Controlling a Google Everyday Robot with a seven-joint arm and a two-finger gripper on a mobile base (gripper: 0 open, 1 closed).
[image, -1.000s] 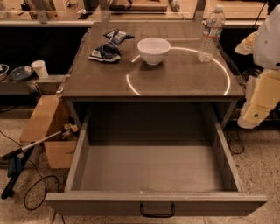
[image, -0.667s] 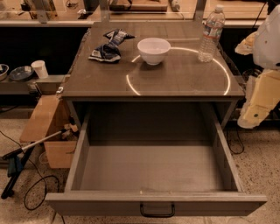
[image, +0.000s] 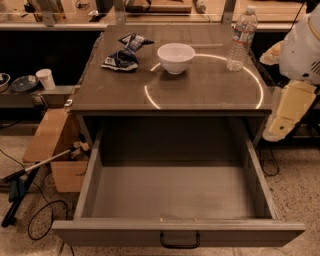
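A grey cabinet has its drawer (image: 175, 192) pulled fully open, and the drawer holds nothing. On the cabinet top (image: 200, 90) stand a white bowl (image: 175, 57) at the middle back, a clear water bottle (image: 241, 37) at the back right and dark blue snack bags (image: 123, 52) at the back left. Part of my white arm (image: 295, 75) shows at the right edge, beside the cabinet. The gripper is in the picture too.
A cardboard box (image: 52, 147) and a long-handled tool (image: 35, 172) with cables lie on the floor to the left. A low shelf at left carries a paper cup (image: 46, 78) and dishes (image: 22, 83). A counter runs behind the cabinet.
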